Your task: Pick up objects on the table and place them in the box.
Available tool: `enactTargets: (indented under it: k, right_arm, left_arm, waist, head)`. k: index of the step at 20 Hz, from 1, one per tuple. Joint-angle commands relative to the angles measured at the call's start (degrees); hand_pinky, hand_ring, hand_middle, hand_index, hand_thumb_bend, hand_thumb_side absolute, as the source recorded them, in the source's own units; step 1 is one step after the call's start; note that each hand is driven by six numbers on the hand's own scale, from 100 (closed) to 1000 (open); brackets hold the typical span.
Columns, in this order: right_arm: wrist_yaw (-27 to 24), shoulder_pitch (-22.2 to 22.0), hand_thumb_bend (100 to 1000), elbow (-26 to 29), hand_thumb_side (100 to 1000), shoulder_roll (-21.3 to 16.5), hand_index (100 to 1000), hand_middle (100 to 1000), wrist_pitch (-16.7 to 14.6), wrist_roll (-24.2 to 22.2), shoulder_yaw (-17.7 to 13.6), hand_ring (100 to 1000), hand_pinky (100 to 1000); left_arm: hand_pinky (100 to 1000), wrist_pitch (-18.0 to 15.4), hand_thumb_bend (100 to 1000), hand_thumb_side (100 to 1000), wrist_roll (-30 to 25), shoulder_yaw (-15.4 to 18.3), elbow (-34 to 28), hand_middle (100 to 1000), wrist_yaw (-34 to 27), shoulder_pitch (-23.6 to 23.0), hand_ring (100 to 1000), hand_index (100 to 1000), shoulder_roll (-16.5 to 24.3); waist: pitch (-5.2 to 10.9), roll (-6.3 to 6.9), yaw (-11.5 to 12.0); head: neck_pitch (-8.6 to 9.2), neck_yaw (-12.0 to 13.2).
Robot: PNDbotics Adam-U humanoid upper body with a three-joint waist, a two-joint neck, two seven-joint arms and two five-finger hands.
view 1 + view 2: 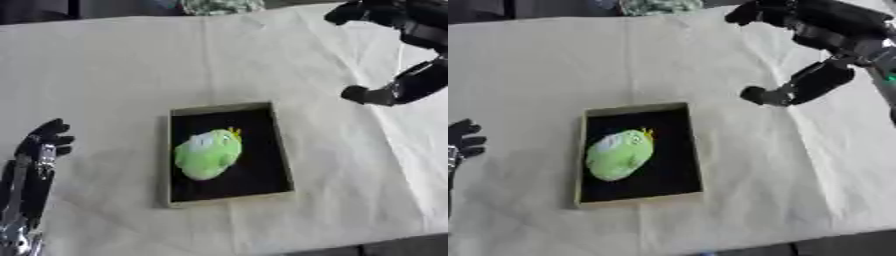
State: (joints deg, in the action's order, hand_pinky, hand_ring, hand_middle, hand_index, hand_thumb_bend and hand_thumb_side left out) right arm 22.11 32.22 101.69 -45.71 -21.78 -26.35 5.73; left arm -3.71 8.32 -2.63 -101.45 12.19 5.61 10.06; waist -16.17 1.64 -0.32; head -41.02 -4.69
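Note:
A shallow box [283,150] with a black inside and pale rim lies in the middle of the cloth-covered table. Inside it rests a green plush toy [208,153] with a small yellow tuft at its top. My right hand [820,35] hovers over the table's upper right, above and to the right of the box, fingers spread and holding nothing. My left hand [42,145] rests at the lower left, well away from the box, fingers relaxed and pointing right, with nothing in it.
A pale wrinkled cloth [114,75] covers the table. A greenish patterned thing [220,6] shows at the far edge. The table's near edge runs along the bottom right.

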Motion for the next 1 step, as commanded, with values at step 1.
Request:
enactTargets:
  k: [1]
  right_arm:
    - [0.48,-0.19,398,1.00,415,-1.76,976,887,0.34,1.39,-1.83,864,882]
  left_arm:
    - [735,-0.14,100,915,-0.27,-0.16,-0.76,737,-0.08,0.70,734,850,0.11]
  waist:
    - [0.94,-0.09,-0.10]
  head:
    - [0.32,0.19]
